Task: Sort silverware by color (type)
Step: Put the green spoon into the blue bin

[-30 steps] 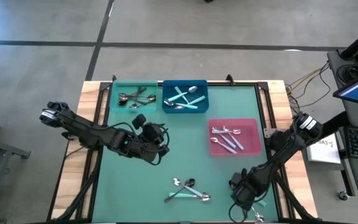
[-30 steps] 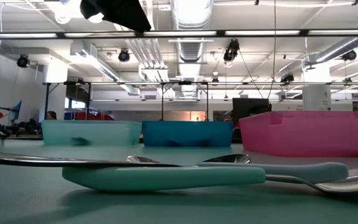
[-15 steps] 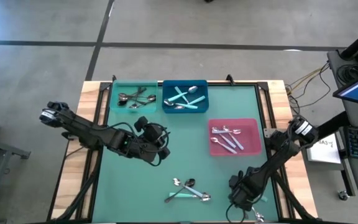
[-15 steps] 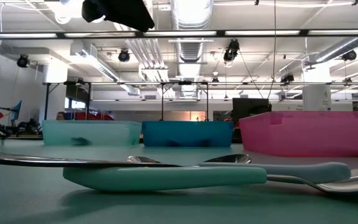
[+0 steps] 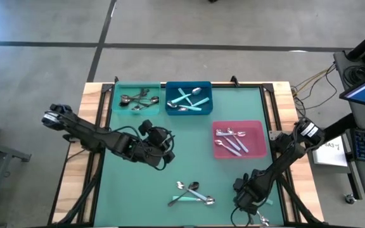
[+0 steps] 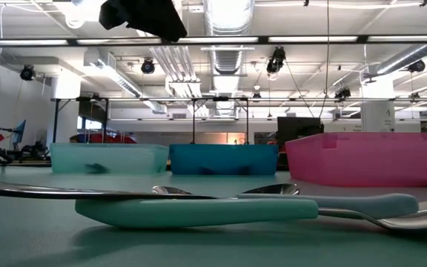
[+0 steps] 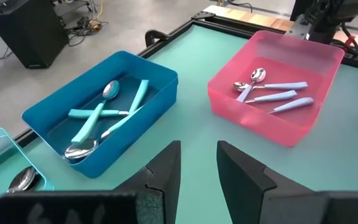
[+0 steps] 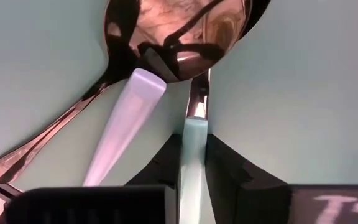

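Observation:
My right gripper [image 5: 246, 197] is low over the table's near right corner. In the right wrist view its fingers flank the handle of a turquoise-handled spoon [image 8: 191, 155], which lies beside a pale-handled spoon [image 8: 126, 121] and under a dark spoon's bowl [image 8: 179, 31]. My left gripper [image 5: 163, 153] hovers open and empty left of the table's middle, its fingertips apart in the left wrist view [image 7: 197, 168]. A small heap of spoons [image 5: 192, 193] lies flat near the near edge, also in the low view [image 6: 199, 211]. My right gripper is shut on the turquoise plastic handle [image 8: 192, 140] of a spoon, pinched between the two fingers [image 8: 160, 168], which lie along the handle. The spoon's metal neck [image 8: 197, 99] runs on under the dark spoon's bowl. Whether the spoon is off the table I cannot tell.
Three bins stand on the far half: a light turquoise one [image 5: 115, 101] with dark spoons, a blue one [image 5: 168, 88] with turquoise-handled spoons, a pink one [image 5: 258, 126] with pale-handled spoons. Green mat [image 5: 189, 158] lies bare between the arms. Wooden rims [image 5: 90, 126] edge the table.
My right arm has drawn in slightly toward the table's near edge, its gripper sinking a little over the spoons at the near right corner. The heap of spoons and the bins have stayed put.

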Controlling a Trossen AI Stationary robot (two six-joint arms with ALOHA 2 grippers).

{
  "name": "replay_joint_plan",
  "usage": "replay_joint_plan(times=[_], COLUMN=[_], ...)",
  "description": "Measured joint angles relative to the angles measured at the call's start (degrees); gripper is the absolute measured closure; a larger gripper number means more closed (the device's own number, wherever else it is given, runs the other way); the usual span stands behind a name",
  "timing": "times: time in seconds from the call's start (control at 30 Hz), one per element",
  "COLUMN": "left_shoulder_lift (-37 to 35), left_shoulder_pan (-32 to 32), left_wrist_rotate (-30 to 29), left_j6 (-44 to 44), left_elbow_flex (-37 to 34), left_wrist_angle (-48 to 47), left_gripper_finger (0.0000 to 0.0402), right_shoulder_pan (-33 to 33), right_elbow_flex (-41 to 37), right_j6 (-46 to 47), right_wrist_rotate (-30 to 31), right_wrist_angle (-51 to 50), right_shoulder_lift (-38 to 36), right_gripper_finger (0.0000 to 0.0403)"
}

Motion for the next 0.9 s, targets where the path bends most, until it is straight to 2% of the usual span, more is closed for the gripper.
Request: replay_joint_plan(times=[0.23, 0.4, 0.6, 0.73, 0.9], left_shoulder_lift=[0.5, 0.5, 1.0, 4.0, 11.8], left_shoulder_pan=[0.0, 0.0, -0.2, -0.8, -1.6], left_wrist_rotate=[0.0, 0.0, 0.5, 5.6, 6.7], left_j6=[0.0, 1.0, 0.4, 4.2, 14.2], left_elbow_flex=[0.0, 0.0, 0.0, -0.1, -0.2], left_wrist_angle=[0.1, 0.1, 1.8, 6.3, 18.6], left_gripper_finger=[0.0314, 0.0314, 0.0314, 0.0314, 0.0314], right_shoulder_pan=[-0.2, -0.4, -0.4, -1.0, -2.8], right_elbow_flex=[-0.1, -0.3, 0.1, 0.2, 0.2], right_j6=[-0.1, 3.9, 7.4, 5.1, -3.4], right_wrist_rotate=[2.4, 12.3, 29.0, 45.6, 66.6], right_wrist_angle=[-4.1, -8.6, -9.5, -8.1, -2.2], right_shoulder_lift=[-0.9, -5.4, -13.5, -19.0, -24.7], right_gripper_finger=[0.0369, 0.0369, 0.0369, 0.0369, 0.0369])
